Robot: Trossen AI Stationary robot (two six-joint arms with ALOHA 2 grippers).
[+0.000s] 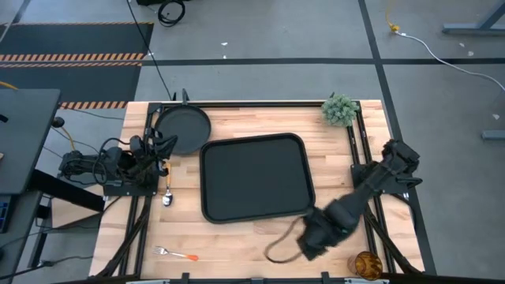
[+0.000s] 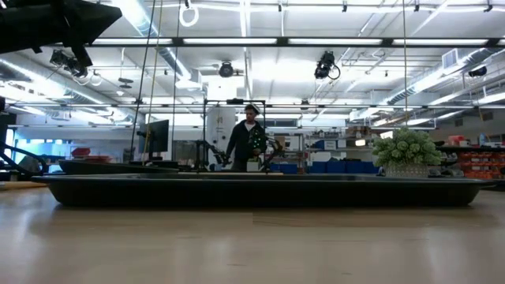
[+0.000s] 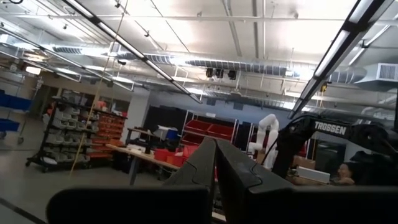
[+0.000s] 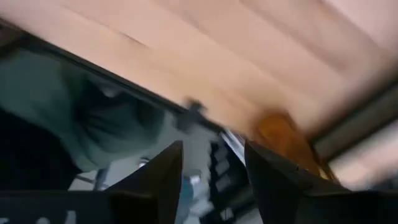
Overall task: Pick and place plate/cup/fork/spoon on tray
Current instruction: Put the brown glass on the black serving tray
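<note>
Nearest me, my right gripper (image 4: pixel 211 171) hangs with fingers parted, empty, near the cup (image 1: pixel 368 264) at lower right. Tray (image 1: pixel 254 177) centre; plate (image 1: pixel 183 126) upper left beside my left gripper (image 3: pixel 216 163), fingers together.

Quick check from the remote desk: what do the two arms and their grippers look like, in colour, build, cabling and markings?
Both arms are dark, near-black and matte. The left arm looks cluttered, with black cables bunched around it; the left gripper has two flat, tapering dark fingers. The right arm is built of blocky segments, with a thin dark cable looping from its wrist; the right gripper has two broad dark fingers. White TROSSEN lettering shows in the left wrist view.
</note>
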